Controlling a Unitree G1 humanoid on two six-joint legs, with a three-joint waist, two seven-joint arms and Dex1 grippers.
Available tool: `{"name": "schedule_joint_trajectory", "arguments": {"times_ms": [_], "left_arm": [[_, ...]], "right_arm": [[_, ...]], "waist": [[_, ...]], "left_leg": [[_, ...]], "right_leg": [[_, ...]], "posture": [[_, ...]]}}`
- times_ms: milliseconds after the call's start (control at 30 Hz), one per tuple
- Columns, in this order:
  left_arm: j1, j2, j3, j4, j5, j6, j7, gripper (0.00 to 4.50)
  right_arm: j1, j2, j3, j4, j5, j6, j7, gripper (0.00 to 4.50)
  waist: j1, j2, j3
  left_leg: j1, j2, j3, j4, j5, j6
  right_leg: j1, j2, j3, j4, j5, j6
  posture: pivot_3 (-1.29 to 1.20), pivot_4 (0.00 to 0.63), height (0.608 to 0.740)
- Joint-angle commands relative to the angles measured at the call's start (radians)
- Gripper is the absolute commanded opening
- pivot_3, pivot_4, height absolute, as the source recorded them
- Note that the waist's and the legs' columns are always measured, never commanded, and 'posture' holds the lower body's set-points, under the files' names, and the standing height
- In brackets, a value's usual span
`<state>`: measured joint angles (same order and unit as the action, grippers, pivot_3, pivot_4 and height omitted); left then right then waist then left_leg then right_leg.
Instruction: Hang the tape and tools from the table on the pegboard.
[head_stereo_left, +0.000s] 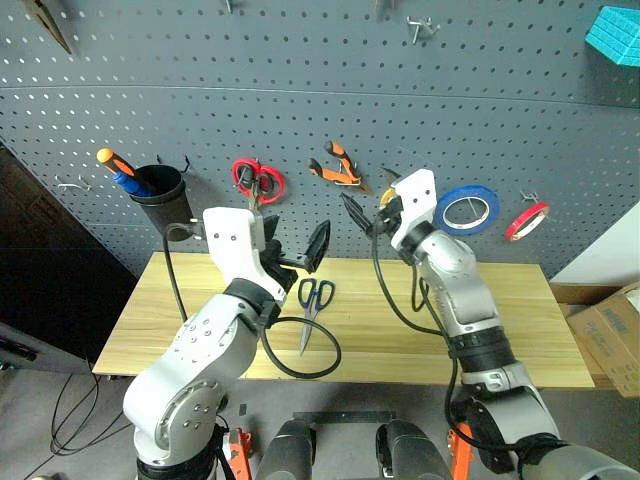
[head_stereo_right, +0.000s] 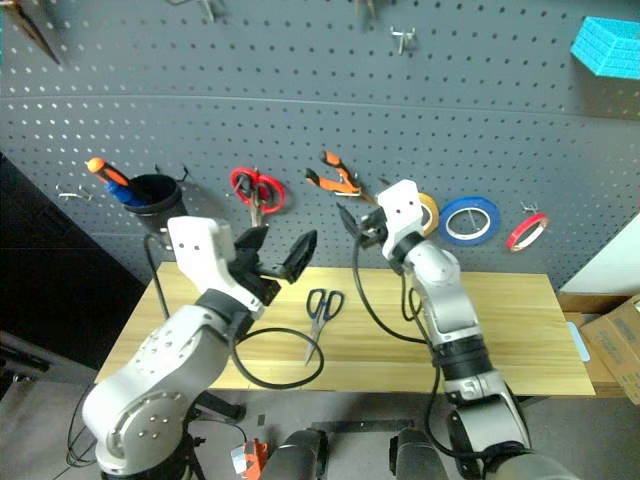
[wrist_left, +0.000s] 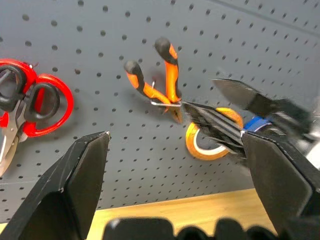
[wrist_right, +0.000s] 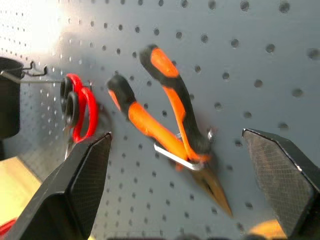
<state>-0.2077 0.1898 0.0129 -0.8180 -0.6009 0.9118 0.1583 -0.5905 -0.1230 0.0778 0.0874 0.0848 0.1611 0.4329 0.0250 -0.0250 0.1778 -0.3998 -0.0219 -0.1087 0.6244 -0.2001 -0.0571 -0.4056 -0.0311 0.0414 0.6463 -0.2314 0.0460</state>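
Head views: no writing is legible. The blue-handled scissors (head_stereo_left: 314, 306) lie on the table (head_stereo_left: 520, 330), below the left gripper (head_stereo_left: 295, 250), whose 2 fingers stand apart, empty.

Right wrist view: orange-and-black pliers (wrist_right: 170, 125) hang on the pegboard (wrist_right: 250, 60) ahead of the right gripper (wrist_right: 192, 187), also spread.

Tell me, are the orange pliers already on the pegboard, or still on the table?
On the pegboard. The orange pliers hang from a metal hook, handles up, nose down. Neither hand touches them.
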Motion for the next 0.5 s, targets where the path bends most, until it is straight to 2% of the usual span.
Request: {"name": "schedule_joint_trajectory", "arguments": {"times_ms": [33,200,500], "left_arm": [[-0.019,-0.022,-0.058,0.038,0.063,-0.013,0.014,4.5],[-0.028,-0.04,-0.069,0.106,0.124,-0.004,0.018,4.5],[-0.031,0.018,-0.125,0.284,0.283,-0.016,-0.018,4.5]], "right_arm": [[0.034,-0.049,-0.01,-0.166,0.095,0.121,0.079,4.48],[0.088,-0.128,0.005,-0.294,0.181,0.253,0.171,4.48],[0.166,-0.296,0.04,-0.411,0.243,0.342,0.323,4.48]], "waist": [[-0.001,0.0,0.0],[-0.005,0.0,0.001],[-0.019,0.0,0.005]], "left_leg": [[0.0,0.0,0.0,0.0,0.0,0.0],[0.0,0.0,0.0,0.0,0.0,0.0],[-0.001,0.0,0.001,0.0,0.0,0.0]], "right_leg": [[0.0,0.0,0.0,0.0,0.0,0.0],[0.0,0.0,0.0,0.0,0.0,0.0],[0.0,-0.001,0.0,-0.002,-0.001,0.0]], "posture": [[0.12,0.134,0.74],[0.08,0.143,0.74],[0.04,0.167,0.74]]}}
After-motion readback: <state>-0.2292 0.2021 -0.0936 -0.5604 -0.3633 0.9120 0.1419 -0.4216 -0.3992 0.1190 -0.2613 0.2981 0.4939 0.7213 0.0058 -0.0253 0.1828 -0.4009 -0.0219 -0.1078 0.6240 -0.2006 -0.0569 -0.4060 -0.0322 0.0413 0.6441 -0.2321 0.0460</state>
